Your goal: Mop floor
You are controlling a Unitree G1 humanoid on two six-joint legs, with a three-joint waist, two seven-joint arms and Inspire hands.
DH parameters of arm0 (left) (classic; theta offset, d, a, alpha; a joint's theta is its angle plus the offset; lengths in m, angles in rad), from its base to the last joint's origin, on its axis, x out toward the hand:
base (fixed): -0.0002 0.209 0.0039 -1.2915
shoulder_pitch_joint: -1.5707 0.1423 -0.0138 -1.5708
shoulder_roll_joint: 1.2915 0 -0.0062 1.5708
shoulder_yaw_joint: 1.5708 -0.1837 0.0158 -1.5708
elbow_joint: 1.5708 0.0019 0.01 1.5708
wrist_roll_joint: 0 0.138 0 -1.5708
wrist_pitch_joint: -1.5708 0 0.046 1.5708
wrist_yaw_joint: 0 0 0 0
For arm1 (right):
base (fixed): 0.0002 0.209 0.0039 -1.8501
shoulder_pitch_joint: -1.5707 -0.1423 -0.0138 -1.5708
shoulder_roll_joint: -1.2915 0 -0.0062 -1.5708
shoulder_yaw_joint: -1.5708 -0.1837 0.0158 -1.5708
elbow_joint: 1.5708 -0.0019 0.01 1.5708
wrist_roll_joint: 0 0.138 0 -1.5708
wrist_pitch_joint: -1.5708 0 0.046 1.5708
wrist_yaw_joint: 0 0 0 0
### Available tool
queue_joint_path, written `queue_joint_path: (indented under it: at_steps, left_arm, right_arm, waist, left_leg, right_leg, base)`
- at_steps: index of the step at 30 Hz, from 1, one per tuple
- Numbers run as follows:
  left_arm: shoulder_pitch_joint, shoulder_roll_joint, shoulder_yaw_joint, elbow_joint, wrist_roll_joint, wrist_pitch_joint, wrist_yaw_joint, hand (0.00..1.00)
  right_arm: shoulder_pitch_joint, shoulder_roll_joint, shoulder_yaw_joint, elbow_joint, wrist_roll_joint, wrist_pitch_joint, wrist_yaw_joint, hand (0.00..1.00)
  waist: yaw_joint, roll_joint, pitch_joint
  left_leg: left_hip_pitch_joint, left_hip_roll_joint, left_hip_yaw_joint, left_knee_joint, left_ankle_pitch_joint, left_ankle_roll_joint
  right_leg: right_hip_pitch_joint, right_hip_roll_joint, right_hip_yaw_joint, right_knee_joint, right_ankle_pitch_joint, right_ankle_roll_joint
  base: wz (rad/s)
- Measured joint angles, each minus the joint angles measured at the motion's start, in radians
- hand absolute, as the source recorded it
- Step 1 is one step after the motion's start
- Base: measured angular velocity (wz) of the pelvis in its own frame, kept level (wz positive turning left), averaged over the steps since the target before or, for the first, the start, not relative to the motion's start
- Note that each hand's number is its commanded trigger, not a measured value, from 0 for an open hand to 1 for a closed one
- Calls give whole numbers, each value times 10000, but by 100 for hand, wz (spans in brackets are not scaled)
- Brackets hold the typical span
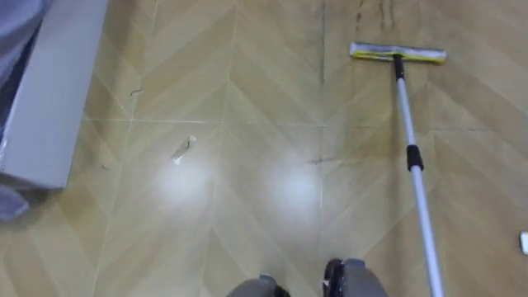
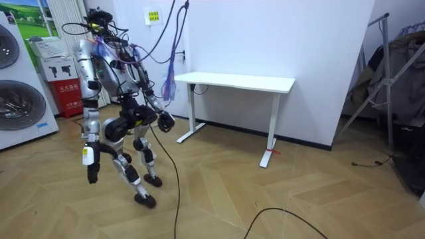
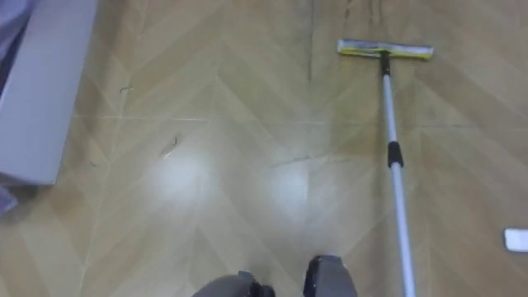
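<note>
Judging by how the body faces in the room view, I take the one hanging low at the room view's left to be the right robot hand [image 2: 91, 174]. The dark one out by the hip I take to be the left robot hand [image 2: 165, 121]. I cannot tell whether either is released, clenched or grasping something. The mop [image 1: 410, 140] shows in the eye views, ahead of me and to the right. The mop head [image 1: 398, 54] lies flat on the floor [image 1: 272, 107]. The pole runs back toward my right side and out at the bottom edge, so I cannot tell whether anything holds it.

I judge the job barely begun. I see no wet track on the boards. Dark streaks [image 1: 384, 10] sit just beyond the mop head, and a small scrap [image 1: 183, 148] lies well to its left. Nearly all the floor is left to do.

As for room to move, a grey slab [image 1: 49, 91] closes off my left, and a small white thing [image 1: 524, 242] lies at the right edge, near the pole. In the room view the washing machines [image 2: 16, 99] and a red box [image 2: 66, 96] stand close by at the room view's left. A white counter [image 2: 239, 81] stands against the wall, and a rack [image 2: 385, 60] is far off at the room view's right. The widest open boards lie toward the camera.
</note>
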Motion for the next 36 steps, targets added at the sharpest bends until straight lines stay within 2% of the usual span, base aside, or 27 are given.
queue_joint_path:
  at_steps: [2,3,4,5,6,7,10,12,13,14,15,17,19,20,21,22,23,24,26,28,29,31,32,33,34,35,36]
  left_arm:
    - [21,94,-33,-6,-45,2,14,0]
    - [24,260,-176,-24,-165,2,21,0]
    - [67,395,-188,-60,-154,8,14,0]
    - [98,445,-178,-80,-104,22,-11,0]
    - [178,508,-178,-108,-108,87,-72,0]
    - [242,535,-177,-94,-115,131,-207,0]
    - [251,514,-197,-135,-112,156,-584,0]
    - [82,424,-178,-116,-110,154,-741,0]
    - [-37,332,-122,-94,-77,127,-735,0]
    - [-61,280,-46,-138,-41,65,-730,0]
    - [-94,219,49,-189,68,-67,-713,0]
    - [-94,197,60,-208,187,-163,-637,0]
    - [-85,113,95,-202,199,-163,-410,0]
    - [-58,5,81,-200,191,-158,-243,0]
    - [-12,-62,55,-198,184,-156,-93,0]
    - [4,-93,14,-196,190,-156,-15,0]
    - [52,-178,18,-197,195,-151,80,0]
    - [55,-269,12,-195,178,-150,111,0]
    - [33,-298,15,-195,155,-136,110,0]
    - [51,-215,8,-137,-6,-120,148,0]
    - [50,-183,3,-135,-149,-120,154,0]
    - [52,-37,-6,-204,-369,-81,188,0]
    - [55,107,-48,-216,-391,-73,201,0]
    - [107,291,-54,-233,-394,-67,212,0]
    - [231,477,-35,-290,-367,-56,267,0]
    - [318,542,19,-321,-324,-40,332,0]
    - [382,627,29,-371,-309,41,369,0]
  right_arm:
    - [-1024,-151,99,-105,187,-171,-45,100]
    - [-1362,-205,207,-378,570,-311,-28,100]
    - [-1541,-257,177,-754,908,-454,7,100]
    - [-1606,-269,162,-869,967,-523,44,100]
    - [-1639,-263,-37,-956,1133,-604,121,100]
    - [-1572,-219,-49,-880,1433,-618,236,100]
    - [-946,-289,-23,-789,2150,-661,537,100]
    - [-130,-359,98,-524,2402,-778,796,100]
    - [438,-443,134,-303,2361,-872,815,100]
    - [799,-475,224,-259,2346,-873,793,100]
    - [1567,-434,408,-238,2277,-872,725,100]
    - [2553,-189,438,-227,2174,-871,580,100]
    - [3171,144,434,-228,2056,-866,476,100]
    - [3460,345,438,-234,1937,-864,421,100]
    - [3683,604,437,-272,1761,-846,340,100]
    - [3766,723,415,-277,1651,-824,313,100]
    - [3804,892,353,-314,1545,-679,285,100]
    - [3767,947,256,-331,1429,-488,272,100]
    - [3299,937,45,-259,1305,-206,144,100]
    - [1986,655,-106,62,1179,47,-29,100]
    - [1617,526,-143,70,1117,52,-79,100]
    - [312,16,-195,42,1031,22,-163,100]
    - [-496,-312,-147,7,1095,-135,-194,100]
    - [-1011,-526,-38,-229,1244,-417,-227,100]
    - [-1356,-627,99,-763,1333,-660,-209,100]
    - [-1530,-711,34,-935,1367,-701,-161,100]
    - [-1717,-778,-105,-1120,1569,-718,32,100]
  waist:
    - [147,-229,37]
    - [282,-419,88]
    - [377,-421,72]
    - [427,-474,93]
    - [466,-522,98]
    - [476,-590,59]
    - [460,-527,38]
    - [422,-471,33]
    - [238,-326,-9]
    - [169,-250,-61]
    - [31,-121,-134]
    - [-218,59,-249]
    - [-315,88,-231]
    - [-487,175,-218]
    - [-620,181,-202]
    - [-671,170,-190]
    - [-777,165,-193]
    - [-814,180,-169]
    - [-768,267,-139]
    - [-715,136,-59]
    - [-660,124,-52]
    - [-496,-29,27]
    - [-348,-112,62]
    - [-88,-224,39]
    - [205,-375,43]
    - [283,-491,43]
    - [264,-523,18]
  left_leg:
    - [-583,335,270,791,325,-536]
    - [-1018,529,203,378,311,-518]
    - [-1525,741,104,-337,391,-545]
    - [-1710,781,45,-801,470,-559]
    - [-1869,742,5,-1616,1045,-415]
    - [-1723,723,40,-1923,1493,-199]
    - [-1231,937,549,-1971,1591,180]
    - [-991,695,809,-1965,1307,646]
    - [-845,477,869,-1974,1130,811]
    - [-790,360,879,-1984,1055,878]
    - [-631,196,876,-1992,867,991]
    - [-448,66,720,-2026,648,1061]
    - [-265,-34,496,-2260,612,1038]
    - [-126,-54,275,-2399,611,1006]
    - [74,-141,12,-2504,549,897]
    - [166,-204,-126,-2496,494,841]
    - [334,-251,-253,-2396,296,751]
    - [373,-232,-347,-2183,83,669]
    - [410,-123,-387,-1704,-171,502]
    - [450,-110,-364,-1053,-492,324]
    - [438,-85,-325,-906,-537,280]
    - [343,29,-47,-499,-535,263]
    - [246,235,242,-231,-481,169]
    - [93,513,465,77,-366,-29]
    - [-276,758,525,608,-50,-324]
    - [-472,766,476,687,-9,-358]
    - [-790,687,205,-16,19,-347]
  right_leg:
    - [33,34,-37,106,-122,-67]
    - [81,115,-26,85,-144,-56]
    - [243,333,13,-1,-219,-65]
    - [365,380,14,-18,-313,-38]
    - [713,469,81,-37,-562,57]
    - [1102,483,218,-79,-838,195]
    - [1756,473,370,-333,-1161,453]
    - [1859,272,656,-40,-1202,665]
    - [1809,164,844,411,-1084,878]
    - [1726,103,950,680,-986,1015]
    - [1541,12,1129,1245,-684,1099]
    - [1145,1,1237,1774,-321,1064]
    - [359,116,1375,1534,-353,1024]
    - [12,264,1302,793,-322,1000]
    - [-51,378,1288,-287,-164,877]
    - [-23,420,1283,-746,-19,863]
    - [71,495,1185,-1032,410,748]
    - [208,493,984,-957,567,607]
    - [370,452,707,-618,385,510]
    - [458,257,527,39,-236,323]
    - [465,227,484,161,-338,287]
    - [462,159,460,478,-554,217]
    - [460,195,445,584,-630,180]
    - [461,416,488,543,-609,161]
    - [497,583,489,439,-511,115]
    - [527,600,489,400,-504,99]
    - [663,676,482,210,-520,85]
  base:
    - [23]
    - [55]
    - [55]
    - [70]
    - [75]
    - [75]
    - [61]
    - [27]
    - [20]
    - [25]
    - [13]
    - [-15]
    - [-52]
    - [-53]
    - [-46]
    - [-33]
    - [-14]
    - [-5]
    - [9]
    - [21]
    - [25]
    - [19]
    - [13]
    - [5]
    - [0]
    - [26]
    - [51]
